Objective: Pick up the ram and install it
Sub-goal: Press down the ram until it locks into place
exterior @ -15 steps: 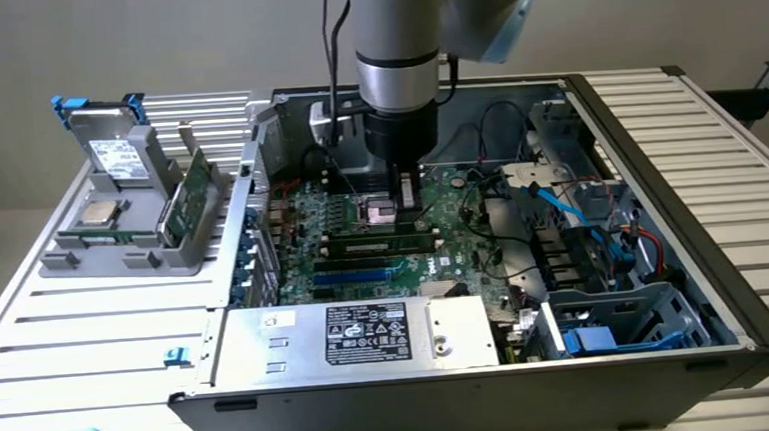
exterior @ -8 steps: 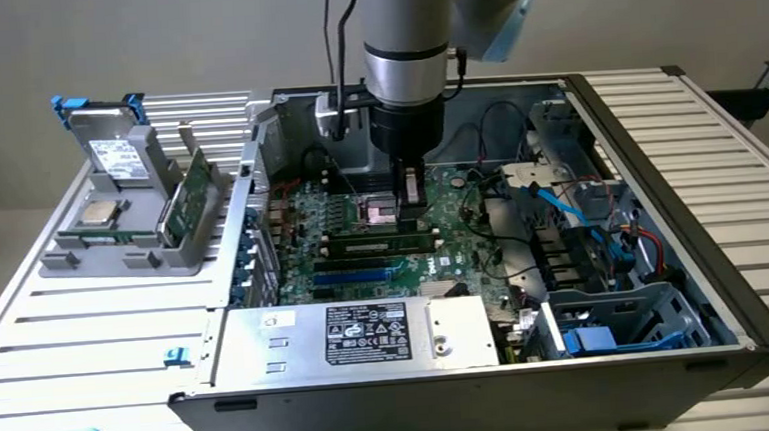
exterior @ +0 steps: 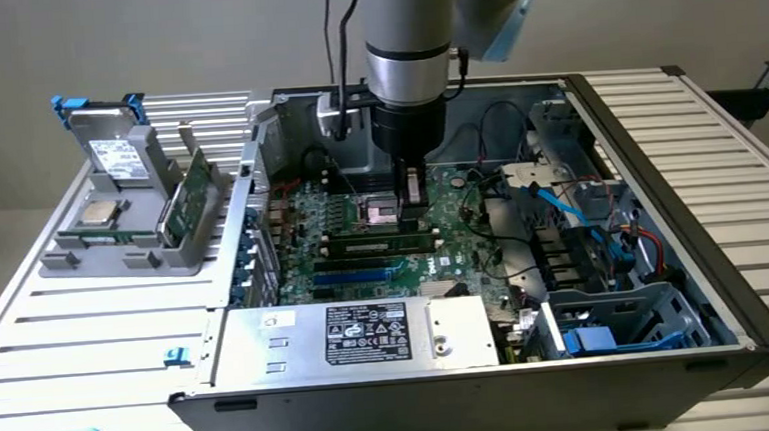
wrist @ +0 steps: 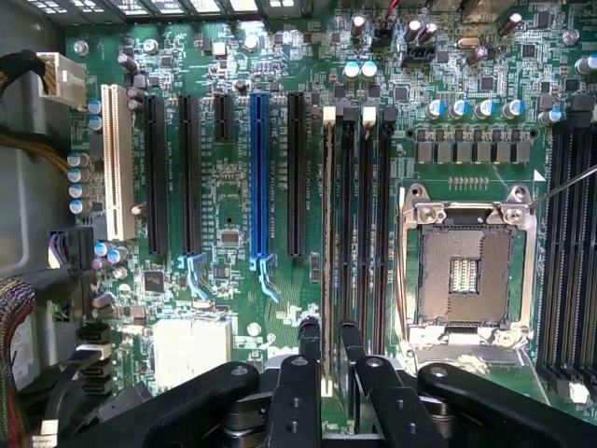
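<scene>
You're mid-install: gripper (wrist: 326, 338) part open at the ram (wrist: 327, 252), which sits along its motherboard (wrist: 224, 201) slot (wrist: 347, 233). It needs an even push straight down.

Glossy green motherboard (wrist: 233, 201); matt black plastic hand (wrist: 330, 350); bare metal socket frame (wrist: 464, 271); grey sheet-metal case (exterior: 475, 390); ribbed white counter (exterior: 98, 323).
</scene>
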`<move>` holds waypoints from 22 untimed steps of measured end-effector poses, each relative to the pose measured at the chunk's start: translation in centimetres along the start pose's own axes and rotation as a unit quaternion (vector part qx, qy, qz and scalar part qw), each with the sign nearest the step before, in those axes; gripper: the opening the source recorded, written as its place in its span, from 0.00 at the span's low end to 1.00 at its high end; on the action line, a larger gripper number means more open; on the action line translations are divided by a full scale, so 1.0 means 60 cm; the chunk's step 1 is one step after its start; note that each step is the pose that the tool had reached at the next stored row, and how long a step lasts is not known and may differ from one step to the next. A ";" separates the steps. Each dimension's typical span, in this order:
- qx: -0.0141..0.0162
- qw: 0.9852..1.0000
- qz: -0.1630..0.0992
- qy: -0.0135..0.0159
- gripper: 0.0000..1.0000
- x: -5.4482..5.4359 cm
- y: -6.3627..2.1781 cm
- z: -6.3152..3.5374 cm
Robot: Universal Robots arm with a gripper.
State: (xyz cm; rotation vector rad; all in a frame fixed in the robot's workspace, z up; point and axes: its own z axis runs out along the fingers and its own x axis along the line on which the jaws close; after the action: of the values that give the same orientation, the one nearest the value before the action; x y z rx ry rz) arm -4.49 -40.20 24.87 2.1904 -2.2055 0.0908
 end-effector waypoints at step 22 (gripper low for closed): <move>-0.002 1.000 0.002 0.000 0.11 -0.002 -0.021 0.019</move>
State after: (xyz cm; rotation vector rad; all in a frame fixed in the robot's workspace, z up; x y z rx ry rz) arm -3.23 -40.18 23.77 2.1833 -2.2076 0.0867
